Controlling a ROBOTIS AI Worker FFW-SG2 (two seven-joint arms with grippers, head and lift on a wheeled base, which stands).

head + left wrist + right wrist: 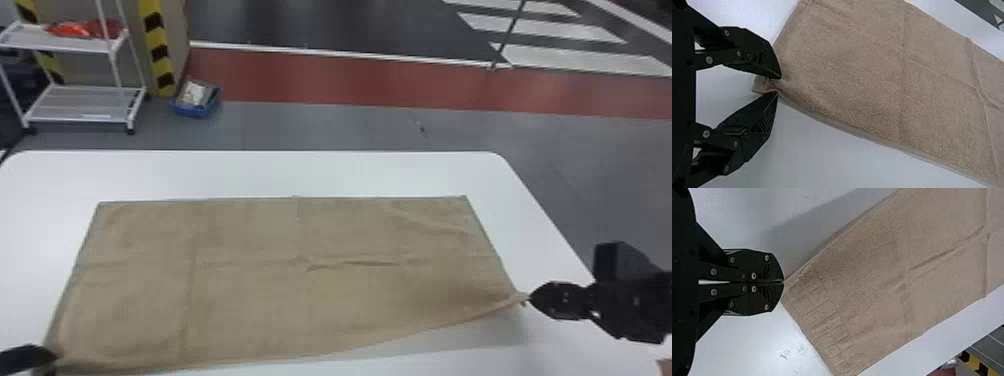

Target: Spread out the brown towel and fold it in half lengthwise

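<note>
The white table (280, 172) carries the brown towel (240, 300), spread wide, its right near corner raised. Left gripper (56, 360) is still closing on one near corner; right gripper (529, 299) grasps the other between closed fingertips. The left wrist view shows a bit of towel poking between the fingertips; the right wrist view, small gridlike creases beside its corner. On the floor beyond, a blue box (191, 112) holds something white.
</note>
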